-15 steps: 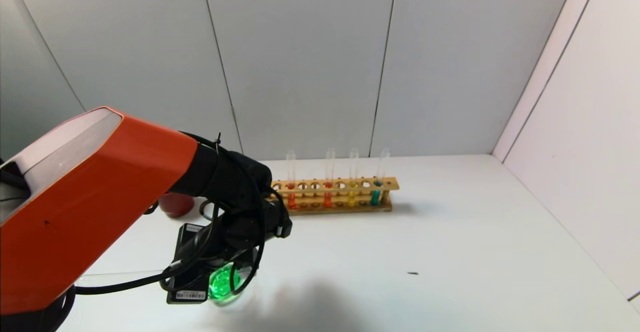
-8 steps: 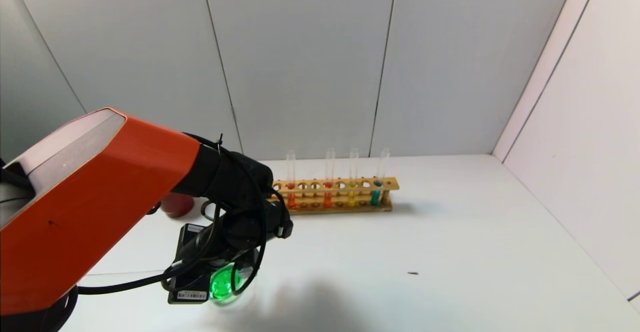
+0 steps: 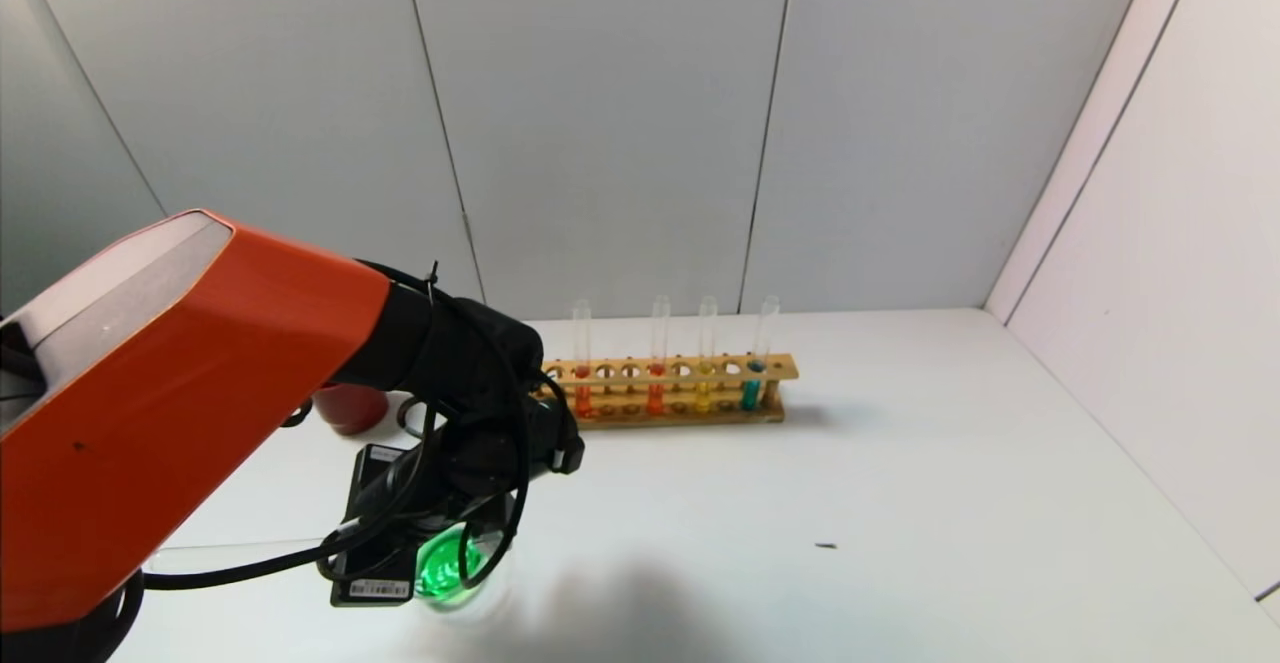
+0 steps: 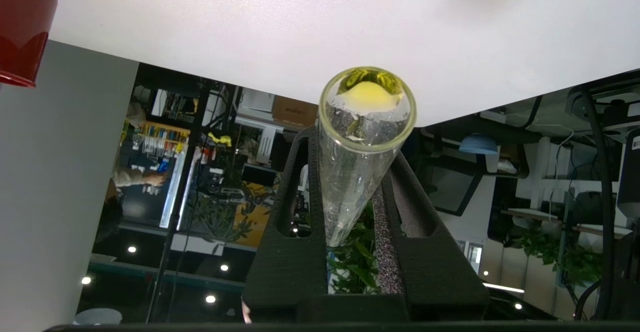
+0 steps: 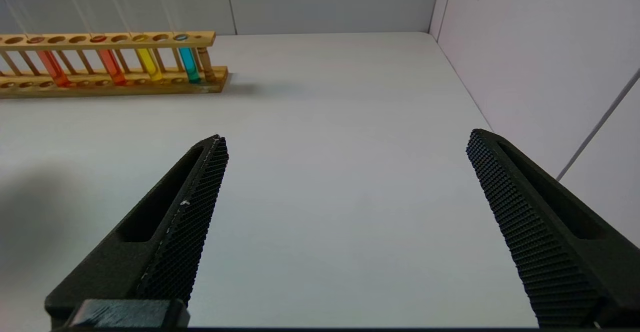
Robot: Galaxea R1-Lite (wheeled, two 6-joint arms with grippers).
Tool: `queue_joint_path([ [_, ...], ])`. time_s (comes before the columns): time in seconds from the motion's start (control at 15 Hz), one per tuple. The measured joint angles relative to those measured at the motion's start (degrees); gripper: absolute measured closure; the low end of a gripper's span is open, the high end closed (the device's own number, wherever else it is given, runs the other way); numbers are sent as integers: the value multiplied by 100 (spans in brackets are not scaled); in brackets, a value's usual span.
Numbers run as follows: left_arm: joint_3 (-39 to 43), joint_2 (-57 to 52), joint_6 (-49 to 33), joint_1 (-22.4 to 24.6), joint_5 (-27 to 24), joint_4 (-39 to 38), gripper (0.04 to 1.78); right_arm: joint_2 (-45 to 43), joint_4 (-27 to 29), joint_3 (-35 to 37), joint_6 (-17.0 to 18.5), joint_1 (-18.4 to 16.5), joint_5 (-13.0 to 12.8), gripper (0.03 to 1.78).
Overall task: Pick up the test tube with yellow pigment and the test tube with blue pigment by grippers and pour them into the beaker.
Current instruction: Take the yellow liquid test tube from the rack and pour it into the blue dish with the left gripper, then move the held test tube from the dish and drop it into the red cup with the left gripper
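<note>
My left gripper (image 4: 352, 146) is shut on the test tube with yellow pigment (image 4: 357, 161), which lies tipped between its fingers. A yellow remnant shows at the tube's rim. In the head view this gripper (image 3: 425, 533) hangs just over the beaker (image 3: 447, 571), which holds bright green liquid, and the clear tube (image 3: 230, 555) sticks out to the left. The test tube with blue pigment (image 3: 752, 391) stands upright at the right end of the wooden rack (image 3: 680, 411). My right gripper (image 5: 347, 136) is open above bare table, with the blue tube (image 5: 189, 64) far off.
A dark red cup (image 3: 352, 408) stands behind the left arm, left of the rack. Three more tubes with orange and amber liquid stand in the rack (image 5: 125, 87). White walls close the back and right side. A small dark speck (image 3: 825, 546) lies on the table.
The left arm's shell has shifted only slightly; the tube stays tipped over the beaker with the grip unchanged.
</note>
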Motion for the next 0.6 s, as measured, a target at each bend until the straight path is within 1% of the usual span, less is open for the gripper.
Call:
queue_joint_path([
  [0.2,23,-267,-50,-6,-113,-13,150,0,2,0,0,0,0,7],
  [0.33,94,-539,-122,-20,-317,-16,150,0,0,0,0,0,0,7],
  [0.6,191,-1140,-590,-66,-631,-38,150,0,2,0,0,2,0,7],
])
